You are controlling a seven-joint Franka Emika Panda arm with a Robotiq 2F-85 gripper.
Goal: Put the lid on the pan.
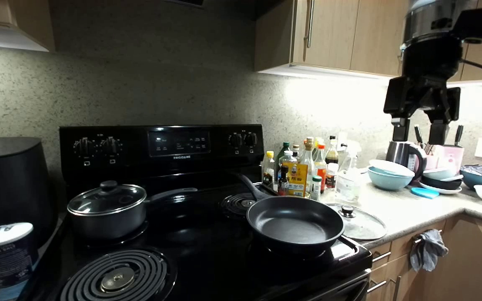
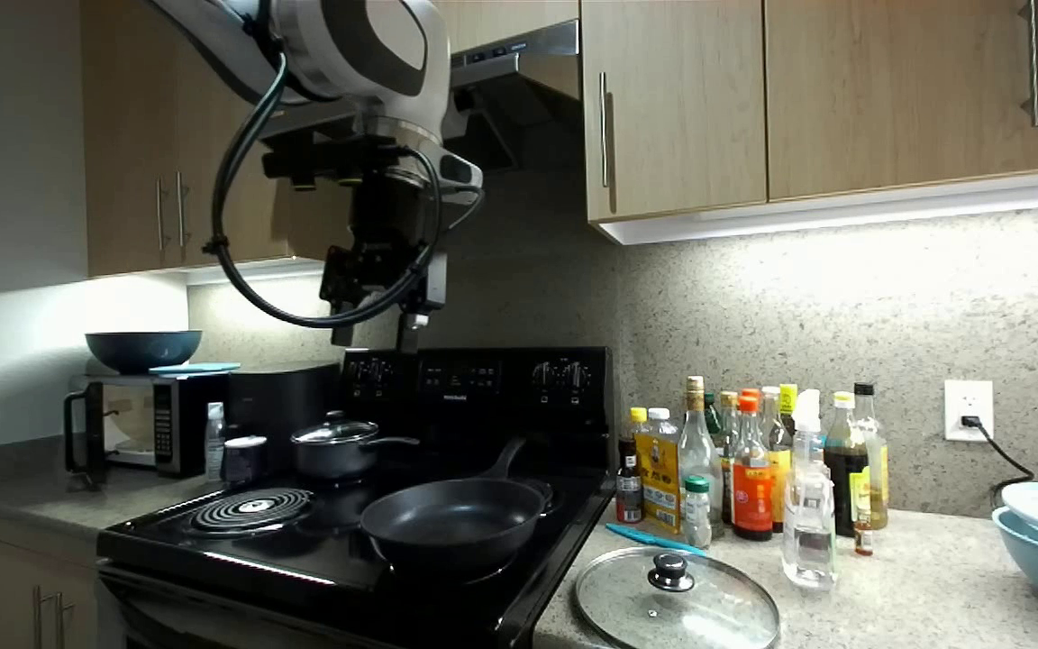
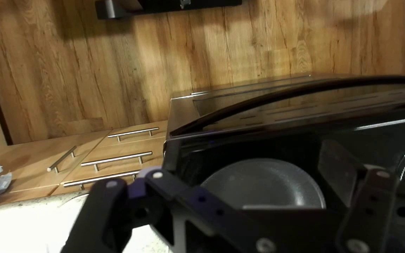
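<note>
One canister reads SEA SALT, the stove FRIGIDAIRE; lid on counter, hand spread

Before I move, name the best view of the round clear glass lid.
An exterior view: nothing blocks the glass lid, though the frame cuts its near rim. In an exterior view where the black frying pan stands in front, only part shows. In the wrist view, I cannot pick it out.
</note>
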